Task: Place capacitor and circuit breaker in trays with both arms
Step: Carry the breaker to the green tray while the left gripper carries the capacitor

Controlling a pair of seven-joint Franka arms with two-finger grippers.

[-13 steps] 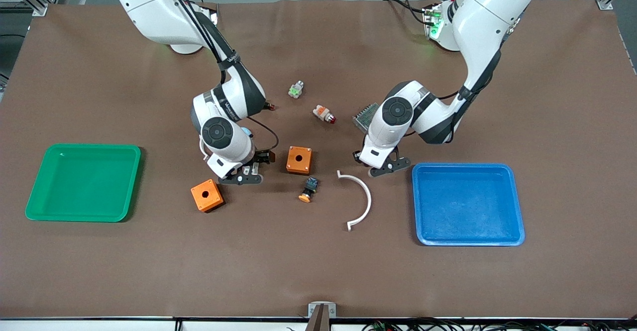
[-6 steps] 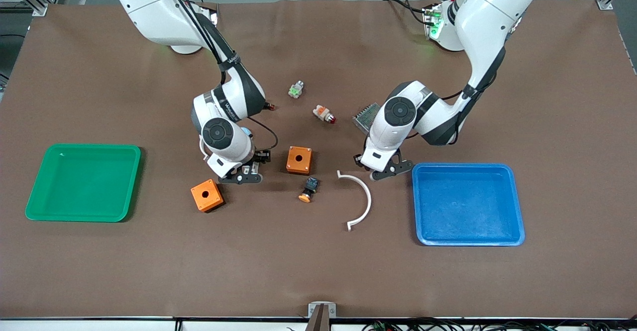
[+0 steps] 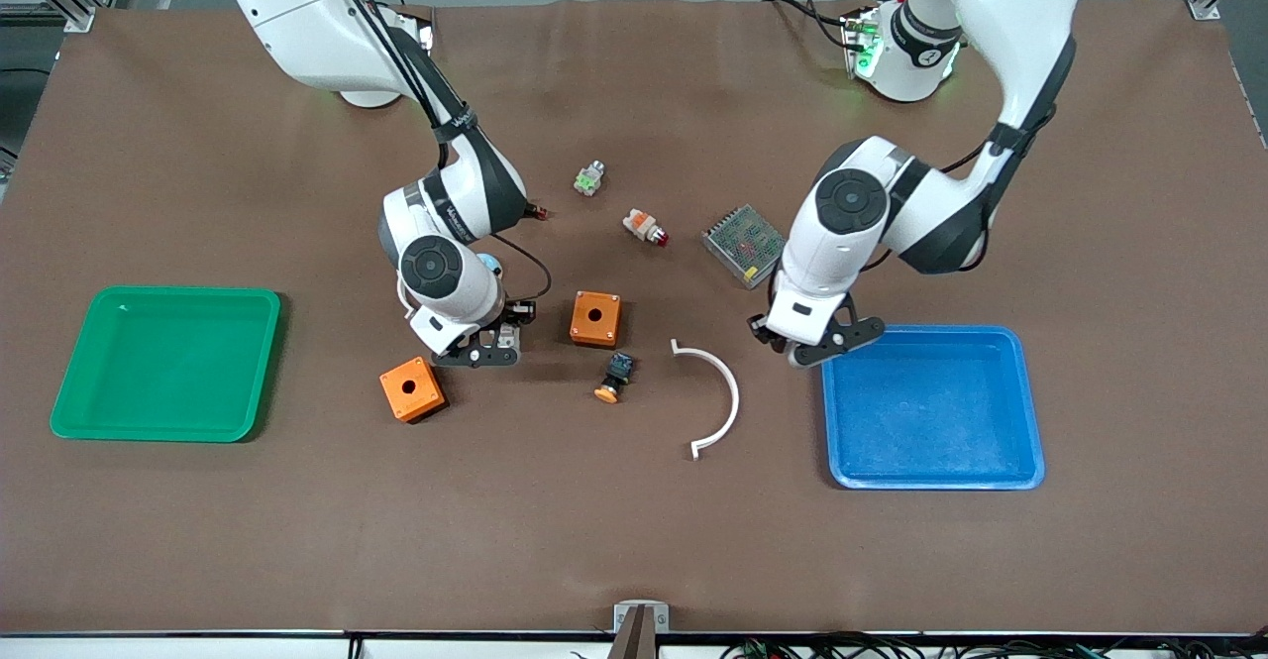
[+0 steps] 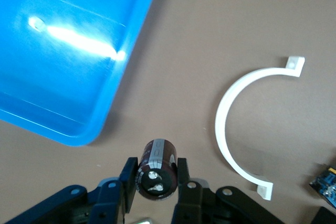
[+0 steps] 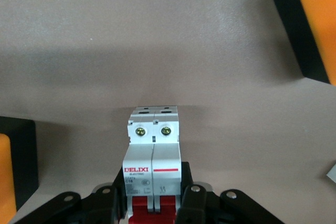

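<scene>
My left gripper (image 3: pixel 814 342) is shut on the capacitor (image 4: pixel 157 169), a dark stubby cylinder with two metal terminals. It holds the capacitor over the brown table, just beside the rim of the blue tray (image 3: pixel 828 411). That tray also shows in the left wrist view (image 4: pixel 63 51). My right gripper (image 3: pixel 485 347) is shut on the circuit breaker (image 5: pixel 153 156), a white-grey block with red levers between the fingers. It is low over the table between the two orange boxes. In the front view the capacitor and breaker are hidden under the hands.
Orange boxes (image 3: pixel 595 318) (image 3: pixel 411 388) flank the right gripper. A black-blue button with orange cap (image 3: pixel 614 377) and a white curved strip (image 3: pixel 721 396) lie mid-table. An indicator lamp (image 3: pixel 646 227), a green-white part (image 3: pixel 588 178) and a grey mesh module (image 3: pixel 745 243) lie nearer the bases. A green tray (image 3: pixel 59 401) stands at the right arm's end.
My left arm has swung toward the blue tray with the capacitor, uncovering the grey mesh module. My right gripper has barely moved.
</scene>
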